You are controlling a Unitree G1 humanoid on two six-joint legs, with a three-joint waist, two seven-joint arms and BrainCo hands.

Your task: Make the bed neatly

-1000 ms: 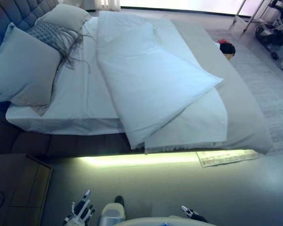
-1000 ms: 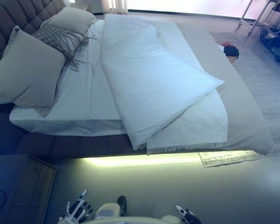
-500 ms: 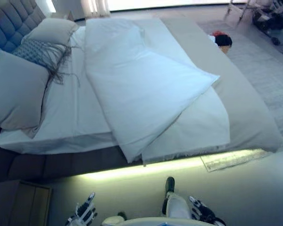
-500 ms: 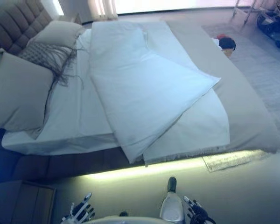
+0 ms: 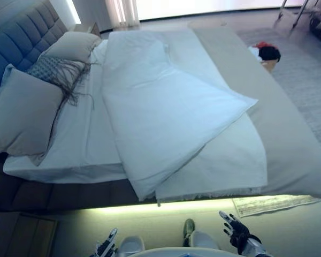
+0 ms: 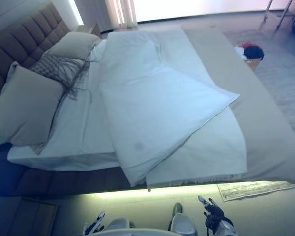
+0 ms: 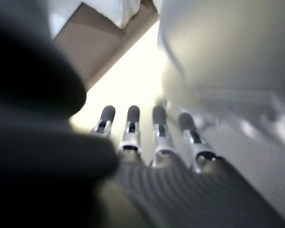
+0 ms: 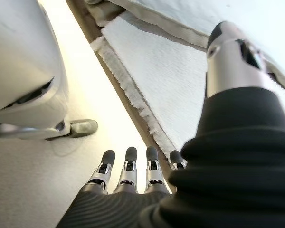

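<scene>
The bed point(image 5: 289, 150) lies across the view with a grey padded headboard point(image 5: 16, 43) at the left. A white duvet point(image 5: 166, 107) is folded back on itself, one corner pointing right, its lower edge hanging over the near side. A white sheet point(image 5: 80, 139) is bare beside it. Two grey pillows point(image 5: 21, 112) and a fringed grey throw point(image 5: 56, 72) lie at the head. My left hand point(image 5: 106, 249) and right hand point(image 5: 235, 233) hang low over the floor, both open and empty, apart from the bed. The right wrist view shows the fringed blanket edge point(image 8: 133, 95).
A lit strip glows under the bed's near side. A small rug point(image 5: 278, 203) lies on the floor at the bed's foot corner. A wooden nightstand point(image 5: 21, 235) stands at the lower left. A dark bundle point(image 5: 267, 52) lies on the carpet beyond the bed.
The camera has shifted, so the whole bed sits differently in view. My right hand has moved further into view at the lower right. The bedding has not moved.
</scene>
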